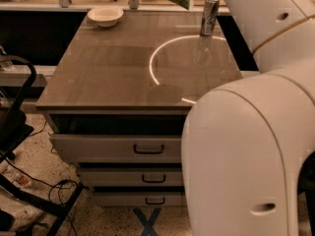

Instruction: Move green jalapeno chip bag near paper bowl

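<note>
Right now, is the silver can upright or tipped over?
Upright: the silver can stands on end on the table; the gripper is out of view past the top edge.

Bench (pixel 108 73): brown wood-grain top over three drawers, with a dark gap above the top drawer (pixel 118 146). Directly on the top: paper bowl (pixel 104 15), upright, at the far left corner; tall silver can (pixel 210 16), upright, near the far right edge, well apart from the paper bowl. Claw: beyond the top edge, unseen.
</note>
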{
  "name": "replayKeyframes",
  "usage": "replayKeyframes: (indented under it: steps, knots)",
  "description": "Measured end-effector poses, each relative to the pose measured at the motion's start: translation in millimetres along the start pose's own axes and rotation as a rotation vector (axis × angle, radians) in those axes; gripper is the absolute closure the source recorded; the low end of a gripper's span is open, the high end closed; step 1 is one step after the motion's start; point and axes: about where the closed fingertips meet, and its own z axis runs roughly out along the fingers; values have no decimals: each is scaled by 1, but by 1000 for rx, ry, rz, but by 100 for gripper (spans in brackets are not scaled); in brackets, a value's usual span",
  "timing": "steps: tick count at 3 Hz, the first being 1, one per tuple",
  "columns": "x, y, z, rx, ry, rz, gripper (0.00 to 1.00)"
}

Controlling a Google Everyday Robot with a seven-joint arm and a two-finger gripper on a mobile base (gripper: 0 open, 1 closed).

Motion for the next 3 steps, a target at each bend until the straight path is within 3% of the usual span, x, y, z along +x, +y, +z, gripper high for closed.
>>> replayKeyframes:
  steps: [1,3]
  knots:
    - [-15,-8,32,61,12,40,100]
    - [-38,-25,129,181,-22,88,100]
